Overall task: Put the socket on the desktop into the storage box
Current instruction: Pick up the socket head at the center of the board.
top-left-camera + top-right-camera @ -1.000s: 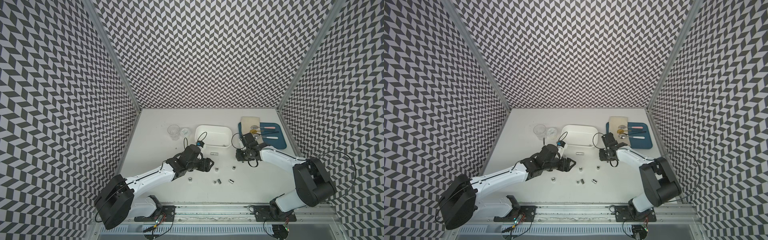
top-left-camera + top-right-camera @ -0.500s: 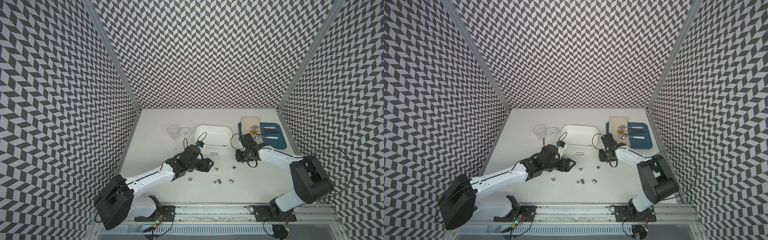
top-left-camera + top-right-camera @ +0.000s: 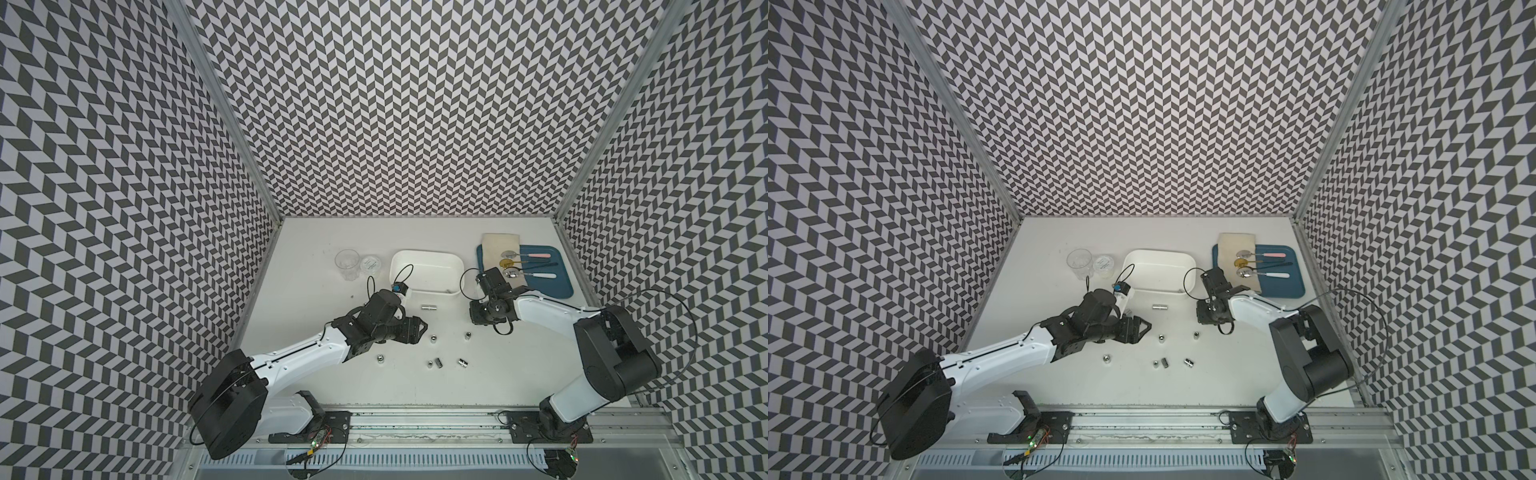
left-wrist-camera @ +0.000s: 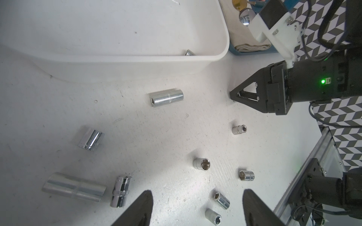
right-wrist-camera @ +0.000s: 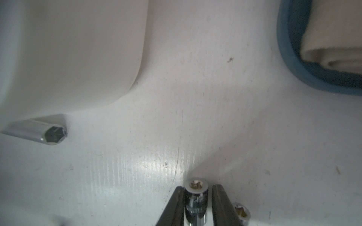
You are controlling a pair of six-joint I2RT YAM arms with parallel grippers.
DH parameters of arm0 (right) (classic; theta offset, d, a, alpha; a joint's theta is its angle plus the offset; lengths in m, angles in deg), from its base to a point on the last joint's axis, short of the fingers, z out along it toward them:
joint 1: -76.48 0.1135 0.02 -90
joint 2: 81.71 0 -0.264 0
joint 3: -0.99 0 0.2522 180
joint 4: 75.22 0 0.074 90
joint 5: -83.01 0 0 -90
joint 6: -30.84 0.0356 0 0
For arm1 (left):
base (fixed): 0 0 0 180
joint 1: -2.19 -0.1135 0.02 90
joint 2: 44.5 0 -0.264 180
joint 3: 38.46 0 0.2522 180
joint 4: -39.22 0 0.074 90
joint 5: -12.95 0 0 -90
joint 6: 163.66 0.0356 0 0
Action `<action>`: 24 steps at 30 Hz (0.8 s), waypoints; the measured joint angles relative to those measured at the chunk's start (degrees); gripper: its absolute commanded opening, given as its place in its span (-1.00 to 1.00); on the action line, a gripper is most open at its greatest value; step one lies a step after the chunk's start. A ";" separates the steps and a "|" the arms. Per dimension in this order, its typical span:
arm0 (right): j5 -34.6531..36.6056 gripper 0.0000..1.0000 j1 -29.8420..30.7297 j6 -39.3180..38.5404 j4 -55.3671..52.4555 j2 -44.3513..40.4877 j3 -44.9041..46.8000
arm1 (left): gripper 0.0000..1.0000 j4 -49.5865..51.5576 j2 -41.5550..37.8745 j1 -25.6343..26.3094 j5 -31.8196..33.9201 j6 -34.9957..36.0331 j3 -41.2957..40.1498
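Several chrome sockets lie loose on the desktop, among them a long one just in front of the white storage box. One socket lies inside the box's near right corner. My right gripper is low at the box's right front corner, closing around a small upright socket; another socket stands just beside one finger. Both top views hide the socket between the right gripper's fingers. My left gripper hovers open over the loose sockets, holding nothing.
A blue tray with a folded cloth and spoons sits right of the box. A clear cup and a small round lid stand to its left. Chevron walls enclose three sides; a metal rail runs along the front.
The right gripper's jaws have narrowed around the small socket, and its arm has edged slightly left. The left arm has not moved.
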 measured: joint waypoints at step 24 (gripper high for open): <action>-0.04 -0.67 0.46 -0.42 0.81 0.17 -0.15 | 0.51 0.02 0.00 -0.22 0.61 0.00 0.00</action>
